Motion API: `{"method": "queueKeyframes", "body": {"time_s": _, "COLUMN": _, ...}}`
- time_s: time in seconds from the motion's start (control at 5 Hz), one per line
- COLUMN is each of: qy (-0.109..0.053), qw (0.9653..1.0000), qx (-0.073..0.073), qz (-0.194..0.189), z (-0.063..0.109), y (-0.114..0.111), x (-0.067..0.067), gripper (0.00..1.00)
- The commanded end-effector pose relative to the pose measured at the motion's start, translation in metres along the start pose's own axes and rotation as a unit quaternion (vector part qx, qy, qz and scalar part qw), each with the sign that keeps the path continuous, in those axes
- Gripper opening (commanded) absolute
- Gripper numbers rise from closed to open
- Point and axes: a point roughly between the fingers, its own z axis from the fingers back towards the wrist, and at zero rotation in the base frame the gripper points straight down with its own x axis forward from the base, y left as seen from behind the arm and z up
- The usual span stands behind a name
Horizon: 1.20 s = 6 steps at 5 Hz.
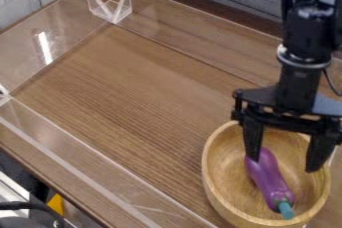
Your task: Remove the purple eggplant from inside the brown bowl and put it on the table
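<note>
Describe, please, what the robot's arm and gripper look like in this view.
The arm is a black, roughly cylindrical column of stacked segments. It ends in an all-black gripper with a wide horizontal crossbar and two long, straight fingers hanging from its ends. A dark cable loops near the top of the picture. No markings or labels are legible.

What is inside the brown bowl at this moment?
The purple eggplant lies inside the brown bowl. The open end effector hangs over it, and one finger covers a little of the eggplant's upper end.
</note>
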Motion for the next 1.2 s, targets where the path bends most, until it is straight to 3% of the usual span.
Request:
{"method": "queueKeyframes", "body": {"time_s": 0.0, "qy": -0.029, "qw": 0.9991, "qx": -0.030, "qz": 0.001, "z": 0.009, "y": -0.009, "x": -0.002, "gripper": 1.00}}
{"method": "queueKeyframes", "body": {"time_s": 0.4, "qy": -0.037, "qw": 0.9982, "qx": -0.043, "qz": 0.020, "z": -0.001, "y": -0.013, "x": -0.003, "gripper": 1.00}}
{"method": "queueKeyframes", "body": {"time_s": 1.0, "qy": -0.046, "qw": 0.9970, "qx": -0.048, "qz": 0.039, "z": -0.012, "y": -0.013, "x": 0.001, "gripper": 1.00}}
